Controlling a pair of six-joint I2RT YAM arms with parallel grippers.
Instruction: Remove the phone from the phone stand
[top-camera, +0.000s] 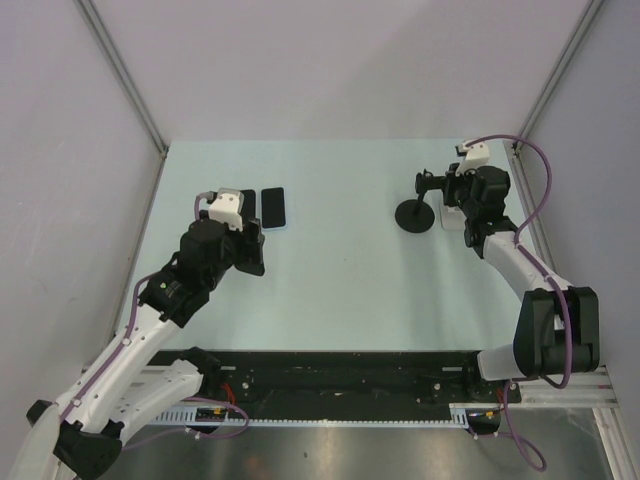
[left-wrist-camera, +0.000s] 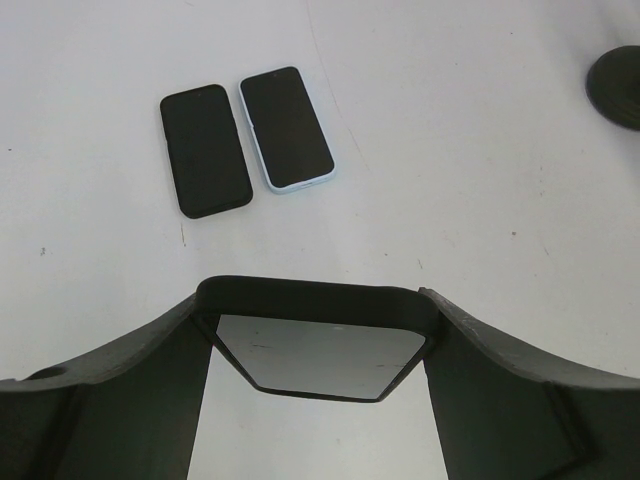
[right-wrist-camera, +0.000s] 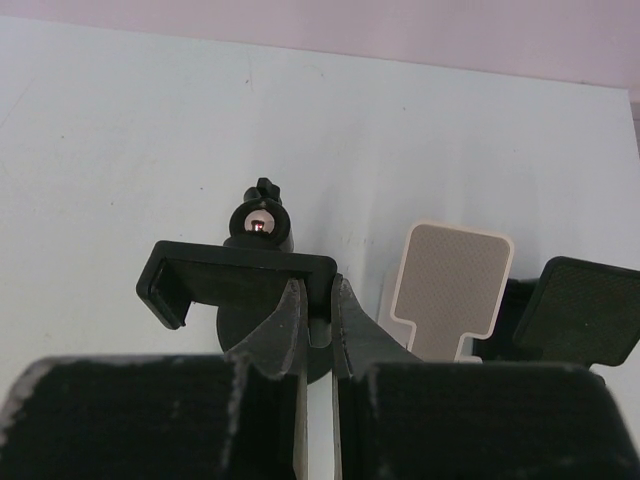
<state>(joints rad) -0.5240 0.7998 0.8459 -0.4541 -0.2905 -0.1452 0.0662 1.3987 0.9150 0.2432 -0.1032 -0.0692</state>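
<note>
On the table (top-camera: 340, 290), two phones (left-wrist-camera: 205, 150) lie side by side at the far left, just beyond the left gripper (left-wrist-camera: 318, 305), which has a third phone (left-wrist-camera: 325, 357) between its fingers. The phone stand (top-camera: 415, 208) stands well apart at the far right. The right gripper (right-wrist-camera: 318, 295) is pinched on its clamp, and two flat pieces (right-wrist-camera: 455, 285) lie just to the stand's right.

Right end effector (right-wrist-camera: 317, 295) closed on black phone stand (right-wrist-camera: 215, 280) cradle, beige paddle-shaped plate (right-wrist-camera: 455, 285) alongside
</note>
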